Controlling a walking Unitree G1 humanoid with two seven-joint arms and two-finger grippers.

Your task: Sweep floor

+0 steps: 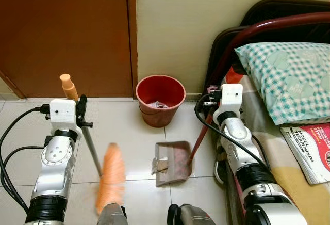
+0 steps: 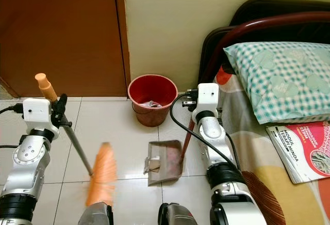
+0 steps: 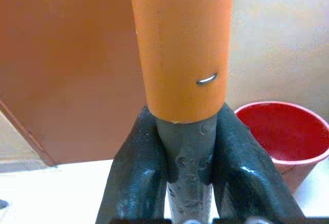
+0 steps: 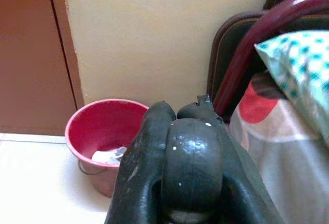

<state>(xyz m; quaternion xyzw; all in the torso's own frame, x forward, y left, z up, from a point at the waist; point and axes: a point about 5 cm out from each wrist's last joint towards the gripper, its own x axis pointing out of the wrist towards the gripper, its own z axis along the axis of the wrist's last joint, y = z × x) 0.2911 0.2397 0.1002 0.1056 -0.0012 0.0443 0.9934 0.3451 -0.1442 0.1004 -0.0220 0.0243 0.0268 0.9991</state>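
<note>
From the head views, the left pincer (image 1: 80, 112) grips the grey shaft of a broom (image 1: 110, 176) just below its orange handle tip, with the blurred orange bristles low over the white tiled floor (image 1: 129, 127) near the robot. The right pincer (image 1: 208, 101) clamps the dark red handle of a dustpan (image 1: 172, 162), which rests on the floor just right of the bristles. A red bucket (image 1: 160, 99) stands farther off by the wall, and a bed (image 1: 289, 147) with a checked pillow (image 1: 289, 78) lies on the right. In the left wrist view, both fingers (image 3: 134, 172) close on the shaft. In the right wrist view, the fingers (image 4: 144, 167) wrap the dustpan's rounded handle end.
</note>
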